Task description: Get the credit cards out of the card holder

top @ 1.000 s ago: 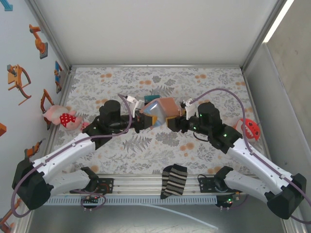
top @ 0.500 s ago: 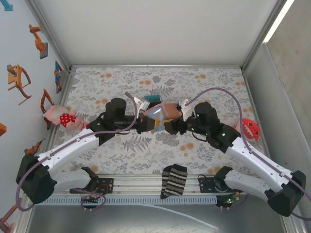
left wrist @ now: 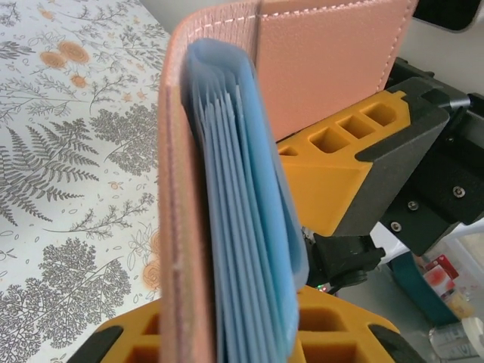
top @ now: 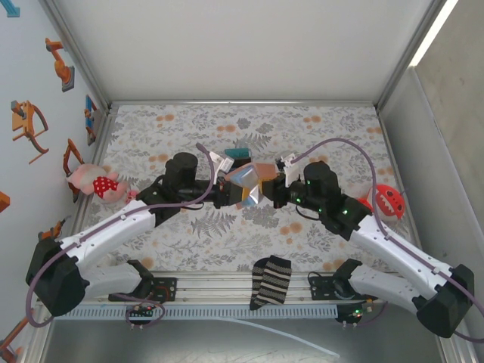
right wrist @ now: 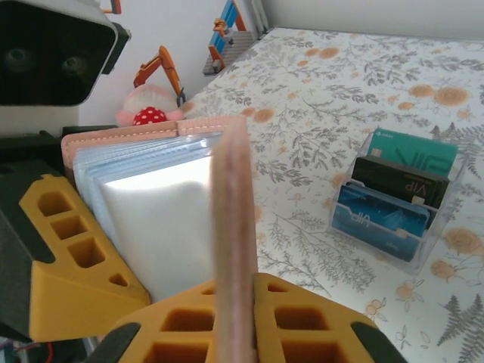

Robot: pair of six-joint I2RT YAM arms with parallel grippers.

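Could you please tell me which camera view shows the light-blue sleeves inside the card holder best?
The left wrist view: the sleeves sit close and edge-on, each layer distinct inside the card holder. The right wrist view shows them face-on but glare-washed; the top external view, a small pale patch.

In the left wrist view the card holder ran off the top and bottom edges. Its light-blue sleeves sat so tightly packed above the left gripper that no credit cards could be told apart inside them. That gripper's fingers were cut off by the lower edge. In the right wrist view, glare whitened the front sleeve. The flap clamped edge-on in the right gripper hid what lay behind it. From above, both grippers' fingertips showed at the holder. The card stand just beyond them was too small to make out.
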